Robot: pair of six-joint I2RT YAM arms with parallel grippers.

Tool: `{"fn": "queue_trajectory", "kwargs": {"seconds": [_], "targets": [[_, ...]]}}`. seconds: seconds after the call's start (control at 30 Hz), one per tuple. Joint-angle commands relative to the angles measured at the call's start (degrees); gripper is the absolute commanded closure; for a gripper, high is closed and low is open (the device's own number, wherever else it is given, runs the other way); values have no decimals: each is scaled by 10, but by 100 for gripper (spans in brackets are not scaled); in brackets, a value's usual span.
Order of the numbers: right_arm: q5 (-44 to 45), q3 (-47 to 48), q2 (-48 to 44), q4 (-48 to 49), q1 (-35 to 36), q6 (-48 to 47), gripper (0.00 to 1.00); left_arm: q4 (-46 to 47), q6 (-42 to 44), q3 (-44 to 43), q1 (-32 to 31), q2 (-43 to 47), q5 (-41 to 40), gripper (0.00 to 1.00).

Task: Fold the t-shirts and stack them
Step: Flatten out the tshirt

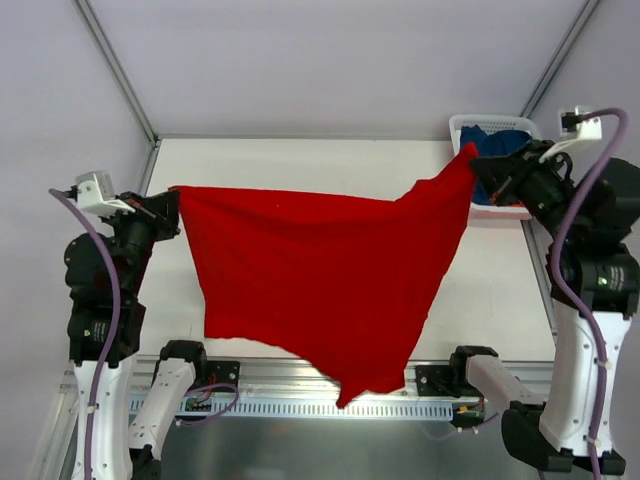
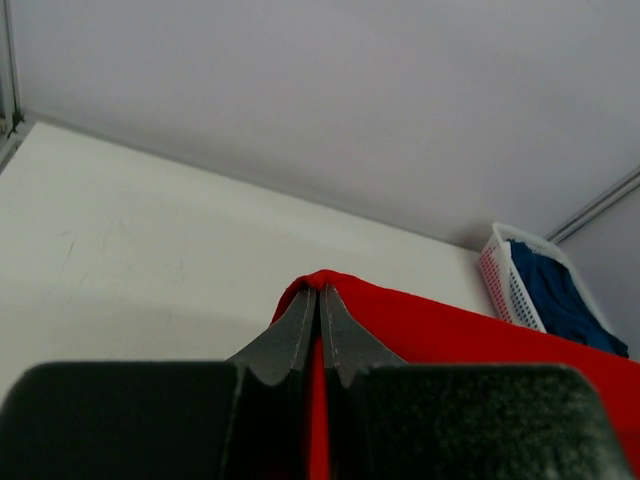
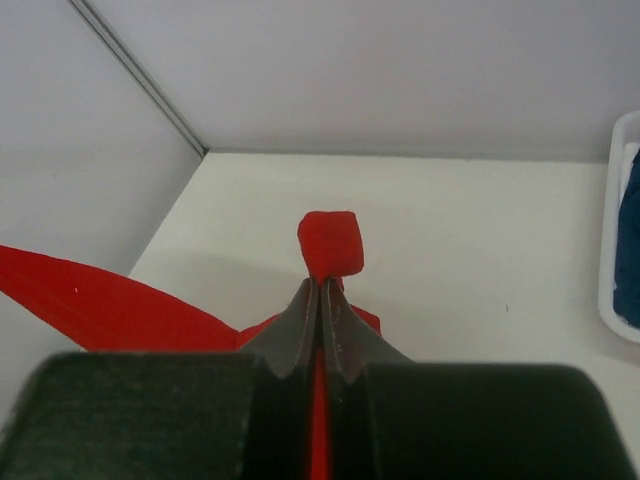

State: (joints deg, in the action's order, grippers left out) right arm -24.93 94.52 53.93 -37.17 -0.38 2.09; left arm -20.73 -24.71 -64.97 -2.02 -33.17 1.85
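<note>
1. Found pinching the red t-shirt [image 1: 320, 270] at opposite corners: left hand [image 1: 176, 197] and right hand [image 1: 474, 160], both pressed together on cloth.
2. Held stretched in air above the counter [image 1: 300, 160]; hanging to an uneven point at the near edge.
3. Seen in the white basket [image 1: 460, 124], far right: the navy t-shirt [image 1: 500, 142].
4. Recommend level, taut pinches; lower evenly so the hanging edge lands flat first; avoid slack and creases.

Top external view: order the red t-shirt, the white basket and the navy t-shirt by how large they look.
1. red t-shirt: by far the largest, hanging spread out.
2. white basket: partly hidden.
3. navy t-shirt: only a bunched part shows inside the basket.
</note>
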Motion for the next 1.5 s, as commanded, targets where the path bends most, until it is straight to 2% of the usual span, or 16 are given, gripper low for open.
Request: {"fn": "queue_trajectory", "kwargs": {"seconds": [0.0,0.13,0.37,0.67,0.87,1.1,1.47], "targets": [[-9,-20,24,62,1,-2,100,55,-21,55,2,11,-15,100],[-7,-43,69,84,3,-9,100,76,-27,118,2,9,-15,100],[21,-83,143,136,17,-13,100,120,-25,175,2,-16,-29,100],[56,-56,296,165,51,-38,100,198,-31,223,1,-86,-30,100],[69,-13,397,184,68,-43,100,260,-35,238,-4,-164,-45,100],[85,55,497,198,73,-45,100,341,-30,210,-25,-303,-71,100],[124,208,644,164,72,-71,100,403,-10,81,-63,-510,-105,100]]}}
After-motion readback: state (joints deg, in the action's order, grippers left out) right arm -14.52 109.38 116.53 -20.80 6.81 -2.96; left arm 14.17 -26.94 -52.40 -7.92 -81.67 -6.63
